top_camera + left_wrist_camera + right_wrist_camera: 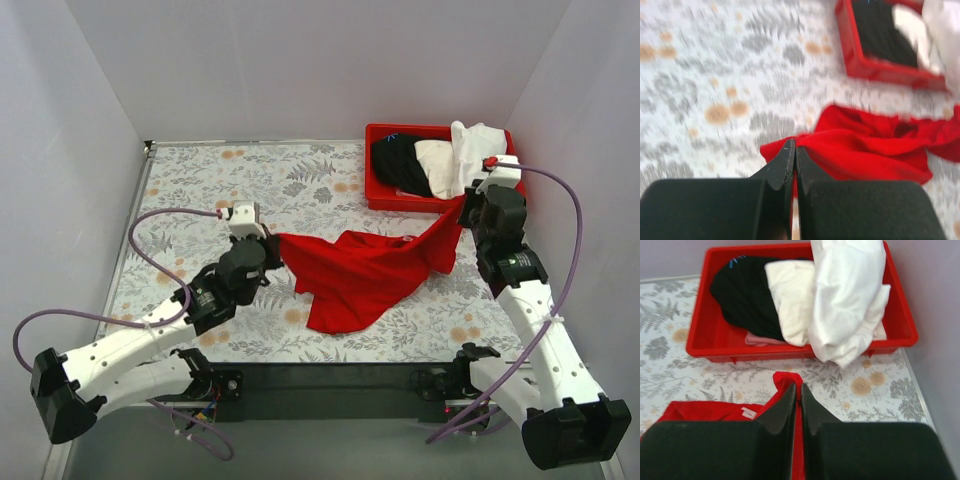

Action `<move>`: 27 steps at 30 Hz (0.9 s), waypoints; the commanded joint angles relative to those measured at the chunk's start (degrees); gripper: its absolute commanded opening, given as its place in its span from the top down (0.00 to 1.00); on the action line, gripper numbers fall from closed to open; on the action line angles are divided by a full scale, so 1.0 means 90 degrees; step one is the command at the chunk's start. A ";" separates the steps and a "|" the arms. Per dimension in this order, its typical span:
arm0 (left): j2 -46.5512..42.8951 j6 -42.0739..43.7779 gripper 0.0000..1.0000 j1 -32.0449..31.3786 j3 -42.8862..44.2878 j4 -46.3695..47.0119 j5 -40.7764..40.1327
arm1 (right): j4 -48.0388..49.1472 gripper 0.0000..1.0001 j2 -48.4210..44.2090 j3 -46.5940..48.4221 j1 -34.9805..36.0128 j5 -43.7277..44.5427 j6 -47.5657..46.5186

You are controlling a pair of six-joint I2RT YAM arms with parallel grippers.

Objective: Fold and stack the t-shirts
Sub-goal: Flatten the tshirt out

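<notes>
A bright red t-shirt hangs stretched between my two grippers over the floral table, its lower part draping onto the cloth. My left gripper is shut on its left edge. My right gripper is shut on its right end; a small white neck label shows in the right wrist view. A black t-shirt, a cream one and a white one lie bunched in the red bin.
The red plastic bin stands at the back right, with the white shirt hanging over its front rim. Grey walls close in the table on three sides. The floral tablecloth lies bare at the left and back.
</notes>
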 commanded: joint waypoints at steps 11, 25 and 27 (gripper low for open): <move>0.0687 0.2494 1.00 0.2363 0.2644 0.0613 0.0199 | 0.0373 0.99 0.0234 0.2273 -0.0034 -0.2365 -0.0098; 0.0785 0.3676 1.00 0.2403 0.5818 -0.0480 0.0811 | 0.0178 0.99 0.0527 0.5104 -0.0015 -0.3832 -0.0030; 0.0776 0.3705 1.00 0.2412 0.6082 -0.0569 0.0979 | 0.0052 0.99 0.0586 0.5475 -0.0015 -0.4017 0.0019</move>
